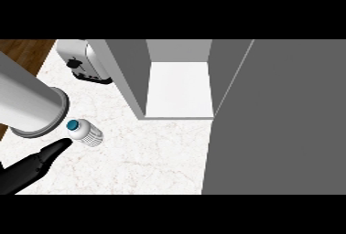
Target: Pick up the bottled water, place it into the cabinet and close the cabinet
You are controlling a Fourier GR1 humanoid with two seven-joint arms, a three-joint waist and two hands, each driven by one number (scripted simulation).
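My left hand (30,168) comes in at seven o'clock, fingers straight, tips just short of the water bottle (84,131) standing on the marble counter (155,155). The open cabinet (177,87) sits at twelve o'clock, its door (283,123) at three, a toaster (84,61) at eleven.

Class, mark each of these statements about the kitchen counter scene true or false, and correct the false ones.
1. The clear plastic water bottle with a blue cap stands on the white marbled counter. True.
2. The grey cabinet is shut. False: it is open, showing its white inside.
3. The black left robot hand is curled round the bottle. False: its straight fingers point toward the bottle without holding it.
4. A silver toaster with black knobs sits to the left of the cabinet. True.
5. The bottle is already inside the cabinet. False: it is on the counter, to the cabinet's lower left.
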